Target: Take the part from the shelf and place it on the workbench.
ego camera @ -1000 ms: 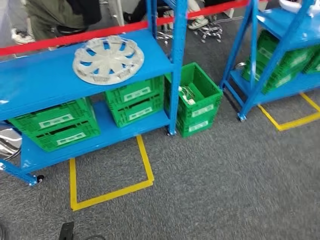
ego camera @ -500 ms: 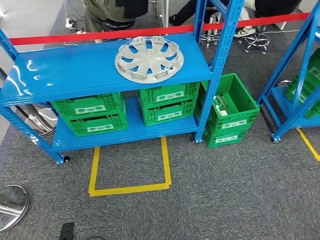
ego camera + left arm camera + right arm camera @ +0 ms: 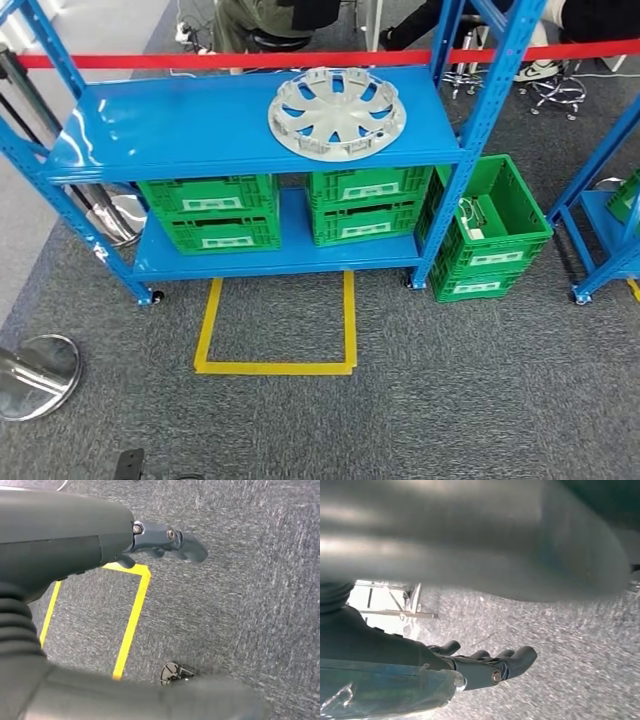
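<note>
While both arms hang over the grey carpet, the round silver-grey plastic wheel cover lies flat on the top board of the blue metal shelf, towards that board's right end and near the right front upright. The left hand shows in the left wrist view with its dark fingers stretched out and nothing between them, above the carpet and a corner of the yellow tape square. The right hand shows in the right wrist view with its fingers likewise extended, slightly curved and holding nothing. On the shelf's lower board stand two stacks of green slotted plastic crates, one to the left and one under the wheel cover, each bearing pale labels. Another green plastic crate stack sits on the carpet just beside the shelf's right legs, its top crate open with some pale small items inside. A red barrier band runs behind the shelf. In front of the shelf the yellow tape outline marks the floor, and a shiny round metal base rests at the left. A second blue rack stands further right.
</note>
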Motion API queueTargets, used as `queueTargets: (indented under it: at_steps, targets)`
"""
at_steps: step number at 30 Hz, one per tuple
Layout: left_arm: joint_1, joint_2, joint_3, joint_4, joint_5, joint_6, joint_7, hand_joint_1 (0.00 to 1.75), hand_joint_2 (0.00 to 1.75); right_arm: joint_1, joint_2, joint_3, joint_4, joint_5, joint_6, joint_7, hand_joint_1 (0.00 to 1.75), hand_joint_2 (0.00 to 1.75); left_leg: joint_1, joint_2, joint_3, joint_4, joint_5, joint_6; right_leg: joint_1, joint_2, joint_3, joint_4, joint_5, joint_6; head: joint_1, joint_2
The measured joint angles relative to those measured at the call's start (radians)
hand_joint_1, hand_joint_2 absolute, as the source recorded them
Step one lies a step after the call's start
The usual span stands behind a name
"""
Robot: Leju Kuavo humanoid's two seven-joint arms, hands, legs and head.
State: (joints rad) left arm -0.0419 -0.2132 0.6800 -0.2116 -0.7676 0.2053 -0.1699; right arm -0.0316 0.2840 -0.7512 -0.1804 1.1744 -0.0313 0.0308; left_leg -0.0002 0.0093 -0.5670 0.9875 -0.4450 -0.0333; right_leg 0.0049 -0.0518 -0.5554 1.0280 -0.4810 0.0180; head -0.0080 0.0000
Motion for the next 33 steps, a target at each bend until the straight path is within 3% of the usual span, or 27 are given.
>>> queueTargets:
  at_steps: [1,2,4,5,6,10,13,29,30,32,33]
  targets:
    - [0.001,0.0,0.002,0.0,0.0,-0.002,0.001,0.0,1.75,0.0,0.0,-0.002,0.0,0.001,-0.003,0.0,0.0,1.75,0.001,-0.001,-0.001,-0.001,0.003,0.001,0.001,-0.001,0.0,-0.003,0.002,-0.004,0.001,0.0]
    - [0.002,0.0,0.005,0.0,-0.003,-0.004,0.005,0.0,1.75,0.0,0.0,-0.003,0.0,0.004,-0.007,-0.001,0.0,1.31,0.001,-0.001,0.0,-0.002,0.005,0.0,0.001,0.0,-0.001,-0.005,0.003,-0.012,0.001,0.0]
    - [0.003,-0.001,0.008,0.0,-0.019,-0.015,0.024,0.0,0.87,0.001,-0.001,-0.004,0.0,0.01,-0.014,-0.004,0.0,0.44,0.001,-0.002,0.001,-0.005,0.006,0.0,0.003,0.0,-0.001,-0.01,0.006,-0.027,0.001,0.0]
    - [0.003,-0.002,0.009,0.0,-0.022,-0.024,0.028,0.0,0.44,0.001,-0.001,-0.005,0.0,0.007,-0.017,-0.013,0.0,0.0,0.001,-0.003,0.001,-0.005,0.005,0.001,0.003,0.0,0.0,-0.013,0.007,-0.027,0.002,0.0]
    - [0.003,-0.002,0.012,0.0,-0.017,-0.036,0.022,0.0,0.0,0.001,-0.002,-0.009,0.0,-0.001,-0.019,-0.025,0.0,0.0,0.0,-0.003,0.001,-0.005,0.005,0.004,0.003,0.0,0.002,-0.017,0.01,-0.022,0.001,0.0]
    - [0.002,-0.004,0.042,0.0,0.023,-0.07,0.006,0.0,0.0,0.0,-0.004,-0.041,0.0,-0.034,-0.039,-0.032,0.0,0.0,0.0,-0.002,0.001,-0.004,0.004,0.009,0.001,0.002,0.005,-0.026,0.016,0.0,0.001,0.0]
    - [0.005,-0.005,0.061,0.0,0.025,-0.08,0.011,0.0,0.0,0.003,-0.007,-0.05,0.0,-0.029,-0.053,-0.034,0.0,0.0,-0.001,-0.002,0.0,-0.004,0.005,0.011,0.0,0.002,0.005,-0.027,0.018,0.008,0.001,0.0]
    - [0.004,-0.007,0.103,0.0,0.014,-0.062,0.014,0.0,0.0,0.003,-0.009,-0.069,0.0,-0.011,-0.063,-0.037,0.0,0.0,0.002,-0.002,0.0,-0.004,0.009,0.009,0.002,0.003,0.003,-0.021,0.017,0.008,0.0,0.0]
    - [0.004,-0.007,0.104,0.0,0.014,-0.061,0.014,0.0,0.44,0.003,-0.009,-0.069,0.0,-0.011,-0.063,-0.038,0.0,0.0,0.002,-0.002,0.0,-0.004,0.009,0.009,0.002,0.003,0.003,-0.021,0.017,0.008,0.001,0.0]
    - [0.004,-0.008,0.105,0.0,0.013,-0.06,0.014,0.0,1.31,0.002,-0.009,-0.069,0.0,-0.01,-0.065,-0.038,0.0,0.87,0.002,-0.002,0.0,-0.004,0.009,0.009,0.002,0.003,0.002,-0.021,0.017,0.008,0.001,0.0]
    - [0.004,-0.008,0.106,0.0,0.012,-0.059,0.014,0.0,1.75,0.002,-0.009,-0.069,0.0,-0.01,-0.066,-0.038,0.0,1.16,0.002,-0.002,0.0,-0.004,0.009,0.009,0.002,0.003,0.002,-0.021,0.017,0.008,0.001,0.0]
